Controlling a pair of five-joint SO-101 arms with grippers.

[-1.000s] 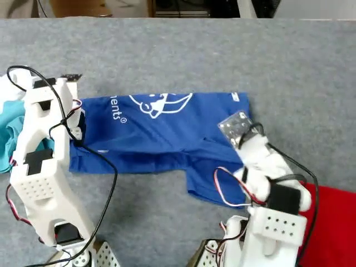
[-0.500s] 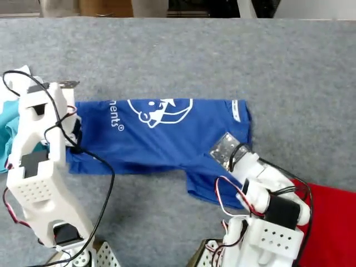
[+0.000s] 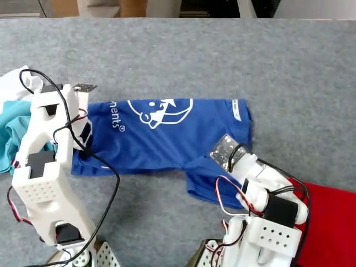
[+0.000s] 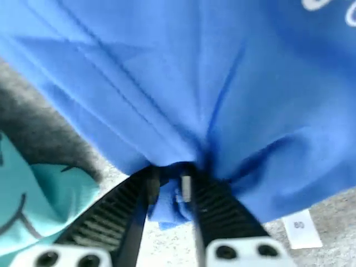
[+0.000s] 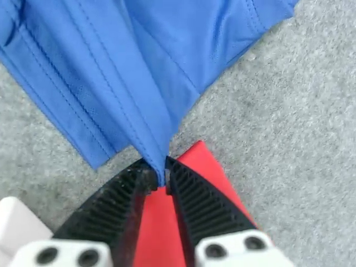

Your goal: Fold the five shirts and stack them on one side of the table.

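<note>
Your right gripper (image 5: 161, 173) is clamped on a pinched fold at the blue shirt's (image 3: 161, 136) 5 o'clock corner, with the red shirt (image 3: 331, 222) just beside it. Your left gripper (image 4: 169, 181) is closed on the blue shirt's 9 o'clock edge, next to the teal shirt (image 3: 14, 136). The blue shirt lies spread across the middle of the table (image 3: 222, 50).

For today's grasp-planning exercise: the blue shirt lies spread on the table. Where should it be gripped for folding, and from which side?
Pinch the blue shirt along its edge, one hold toward each end, coming from the arms' side. It lies flat, so only an edge or a raised pleat can be pinched. The left gripper and right gripper are shut on such pleats.
</note>
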